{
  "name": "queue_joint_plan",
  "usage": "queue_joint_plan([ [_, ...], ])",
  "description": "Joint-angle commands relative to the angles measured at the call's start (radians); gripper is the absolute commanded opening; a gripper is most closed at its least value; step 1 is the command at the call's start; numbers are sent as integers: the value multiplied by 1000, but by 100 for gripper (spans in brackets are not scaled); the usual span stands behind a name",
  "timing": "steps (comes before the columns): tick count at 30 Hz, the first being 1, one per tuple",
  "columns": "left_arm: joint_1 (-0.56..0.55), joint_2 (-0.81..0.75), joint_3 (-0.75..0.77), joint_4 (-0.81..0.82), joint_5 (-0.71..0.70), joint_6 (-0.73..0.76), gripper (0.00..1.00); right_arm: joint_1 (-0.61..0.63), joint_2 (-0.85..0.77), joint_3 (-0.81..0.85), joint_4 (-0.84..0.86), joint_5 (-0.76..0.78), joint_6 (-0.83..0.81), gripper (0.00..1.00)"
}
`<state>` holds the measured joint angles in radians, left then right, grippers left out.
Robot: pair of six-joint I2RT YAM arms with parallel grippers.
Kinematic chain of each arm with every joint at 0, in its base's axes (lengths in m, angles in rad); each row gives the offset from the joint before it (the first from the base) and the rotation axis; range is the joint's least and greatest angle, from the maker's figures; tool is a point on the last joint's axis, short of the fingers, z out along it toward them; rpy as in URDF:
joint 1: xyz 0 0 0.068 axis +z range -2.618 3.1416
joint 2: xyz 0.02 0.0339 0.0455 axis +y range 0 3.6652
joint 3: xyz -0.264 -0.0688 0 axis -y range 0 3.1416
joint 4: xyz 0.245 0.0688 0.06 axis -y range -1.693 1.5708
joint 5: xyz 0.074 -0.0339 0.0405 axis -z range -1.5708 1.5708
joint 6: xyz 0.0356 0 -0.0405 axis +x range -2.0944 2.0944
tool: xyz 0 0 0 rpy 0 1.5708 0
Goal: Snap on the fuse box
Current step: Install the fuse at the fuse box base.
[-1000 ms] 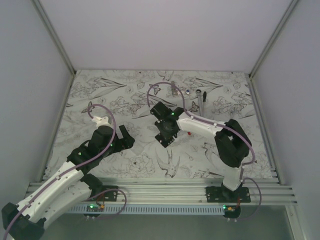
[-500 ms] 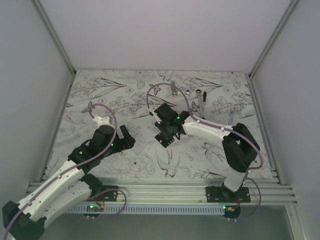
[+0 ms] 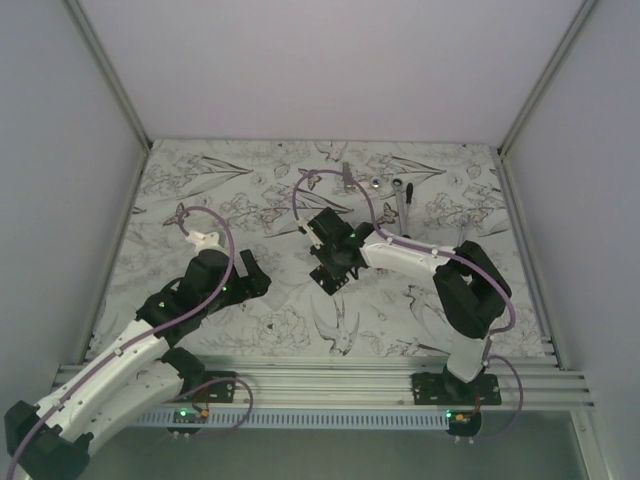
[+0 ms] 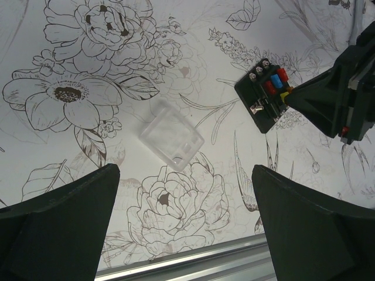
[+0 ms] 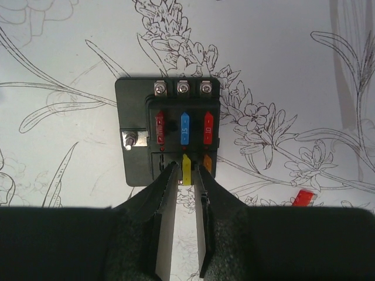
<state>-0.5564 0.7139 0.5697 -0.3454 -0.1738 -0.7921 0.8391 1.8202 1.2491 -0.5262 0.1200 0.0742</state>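
Fuse box (image 5: 170, 137) on table; right gripper (image 5: 186, 175) narrowly pinching yellow fuse (image 5: 186, 167); left gripper (image 4: 181, 228) wide, unloaded

Both arms: white link shells, black joint housings, small green indicator lights. Purple cable loops along each. Right hand (image 5: 183, 234): black padded fingers with pale inner faces. Left hand (image 4: 184, 225): matte black wedges.

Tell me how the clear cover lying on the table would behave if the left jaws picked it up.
The clear cover looks like thin moulded plastic, so it is probably light and could flex or crack under a hard squeeze. Its glossy faces may be slippery. It lies flat and is square, so a push would likely slide it across the table, not roll it.
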Motion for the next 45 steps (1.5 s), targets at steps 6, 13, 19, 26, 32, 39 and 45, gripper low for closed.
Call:
queue_joint_plan([
  [6, 4, 7, 25, -27, 9, -1, 100, -11, 31, 9, 14, -22, -15, 18],
  [13, 4, 16, 31, -27, 11, 1, 100, -13, 27, -6, 8, -29, -13, 6],
  [19, 4, 15, 29, -27, 11, -5, 100, -22, 16, -83, 60, -36, 7, 0],
  [26, 4, 20, 26, -27, 14, -12, 100, -55, -19, -263, 214, -88, 58, 0],
  [32, 4, 26, 25, -28, 34, -19, 100, -57, -4, -293, 216, -81, 70, 0],
  [39, 4, 25, 29, -29, 36, -26, 100, -23, -129, -204, 176, -66, 67, 17],
  [45, 4, 23, 32, -28, 40, -24, 100, -14, -144, -139, 152, -51, 50, 31],
])
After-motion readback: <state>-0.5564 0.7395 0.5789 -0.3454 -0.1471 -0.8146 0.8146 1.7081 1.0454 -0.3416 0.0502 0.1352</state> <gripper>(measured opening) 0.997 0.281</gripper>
